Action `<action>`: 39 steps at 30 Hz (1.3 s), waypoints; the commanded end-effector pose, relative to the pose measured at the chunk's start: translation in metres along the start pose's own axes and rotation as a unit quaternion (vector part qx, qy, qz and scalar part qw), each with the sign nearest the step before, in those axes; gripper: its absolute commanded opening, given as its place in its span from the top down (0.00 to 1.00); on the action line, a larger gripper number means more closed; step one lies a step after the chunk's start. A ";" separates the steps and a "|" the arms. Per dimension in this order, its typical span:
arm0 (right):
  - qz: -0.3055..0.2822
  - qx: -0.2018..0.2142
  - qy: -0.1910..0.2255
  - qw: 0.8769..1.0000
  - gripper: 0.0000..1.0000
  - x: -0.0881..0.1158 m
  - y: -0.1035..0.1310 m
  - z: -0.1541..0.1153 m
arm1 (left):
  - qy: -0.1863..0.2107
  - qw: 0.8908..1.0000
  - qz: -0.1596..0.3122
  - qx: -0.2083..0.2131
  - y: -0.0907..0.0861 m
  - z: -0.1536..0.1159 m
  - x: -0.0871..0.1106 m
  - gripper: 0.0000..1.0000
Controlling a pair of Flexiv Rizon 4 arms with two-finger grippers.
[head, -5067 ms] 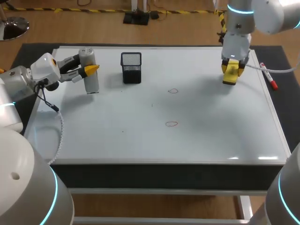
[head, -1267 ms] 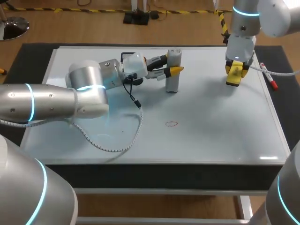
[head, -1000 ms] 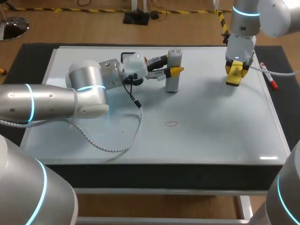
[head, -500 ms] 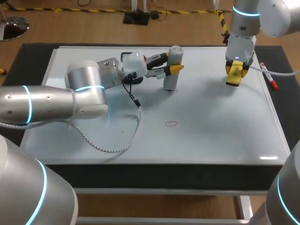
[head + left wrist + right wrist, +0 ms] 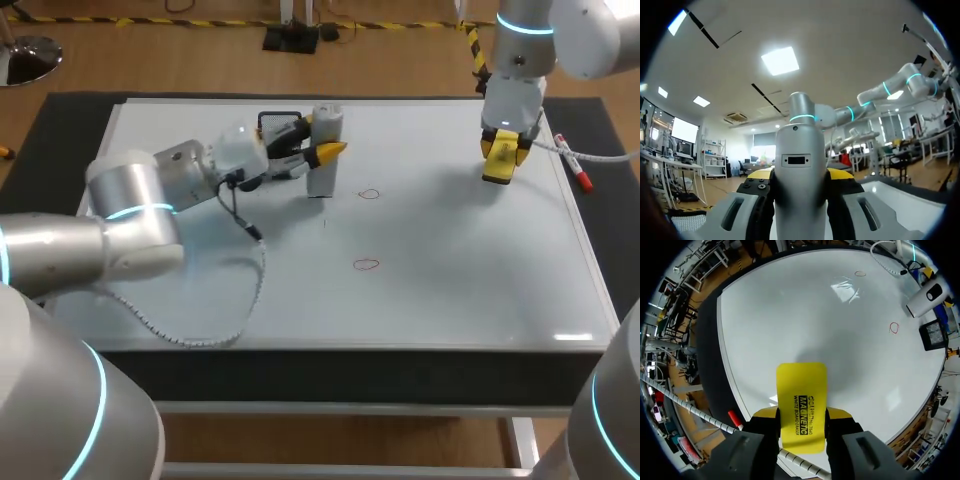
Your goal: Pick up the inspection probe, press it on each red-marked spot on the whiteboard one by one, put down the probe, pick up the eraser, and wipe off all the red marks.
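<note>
The inspection probe (image 5: 323, 150), a silver-white cylinder, stands upright in my left gripper (image 5: 318, 153), which is shut on it; in the left wrist view the probe (image 5: 800, 170) fills the space between the fingers. It is just left of the upper red mark (image 5: 369, 194) on the whiteboard (image 5: 450, 300). A second red mark (image 5: 366, 265) lies nearer the front. My right gripper (image 5: 500, 152) hangs over the board's back right, shut on the yellow eraser (image 5: 801, 405). Both red marks (image 5: 894, 328) (image 5: 860, 274) show ahead of the eraser.
A black mesh pen holder (image 5: 281, 124) stands right behind the left gripper. A red marker (image 5: 573, 163) lies off the board's right edge on the dark mat. The left arm's white cable (image 5: 225, 310) trails over the board's left half.
My left arm has drawn back to the left with the probe, off the upper red mark, which now shows again. The right arm and eraser have not moved.
</note>
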State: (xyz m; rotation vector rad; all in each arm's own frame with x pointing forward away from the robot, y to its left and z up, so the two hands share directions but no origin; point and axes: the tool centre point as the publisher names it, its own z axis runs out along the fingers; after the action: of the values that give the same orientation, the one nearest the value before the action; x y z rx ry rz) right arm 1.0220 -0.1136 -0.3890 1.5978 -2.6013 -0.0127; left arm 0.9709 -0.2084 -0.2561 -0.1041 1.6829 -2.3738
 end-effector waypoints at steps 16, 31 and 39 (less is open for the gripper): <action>-0.001 0.000 0.002 1.000 1.00 0.000 -0.001 -0.001 | -0.062 0.998 0.028 -0.001 -0.056 -0.132 -0.001 1.00; -0.001 0.000 0.002 1.000 1.00 0.000 -0.001 -0.001 | -0.049 0.998 0.027 0.005 -0.062 -0.158 -0.019 1.00; -0.001 0.000 0.002 1.000 1.00 0.000 -0.001 -0.001 | -0.044 0.999 0.023 0.008 -0.062 -0.162 -0.023 1.00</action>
State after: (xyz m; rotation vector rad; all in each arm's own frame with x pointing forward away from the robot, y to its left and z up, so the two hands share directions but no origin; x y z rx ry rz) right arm 1.0219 -0.1136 -0.3891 1.5978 -2.6014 -0.0129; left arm 0.9514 -0.0357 -0.2490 -0.1737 1.6140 -2.3034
